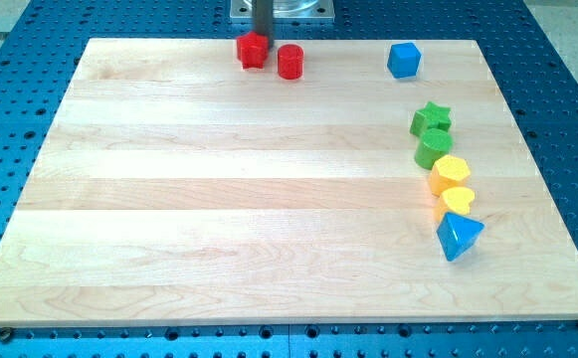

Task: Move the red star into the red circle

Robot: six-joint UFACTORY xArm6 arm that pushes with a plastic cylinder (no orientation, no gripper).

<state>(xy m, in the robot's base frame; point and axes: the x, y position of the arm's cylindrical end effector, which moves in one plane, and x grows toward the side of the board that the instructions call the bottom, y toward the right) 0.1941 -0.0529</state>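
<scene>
The red star [253,50] lies near the top edge of the wooden board, left of centre. The red circle [289,62], a short red cylinder, stands just to its right and slightly lower, a small gap apart. My rod comes down from the view's top, and my tip [262,35] sits right behind the red star's upper right part, touching or nearly touching it.
A blue cube [404,60] sits near the top right. Down the right side run a green star [431,119], a green cylinder [433,150], a yellow hexagon [450,175], a yellow heart [458,202] and a blue triangle [459,237]. The board [219,199] rests on a blue perforated table.
</scene>
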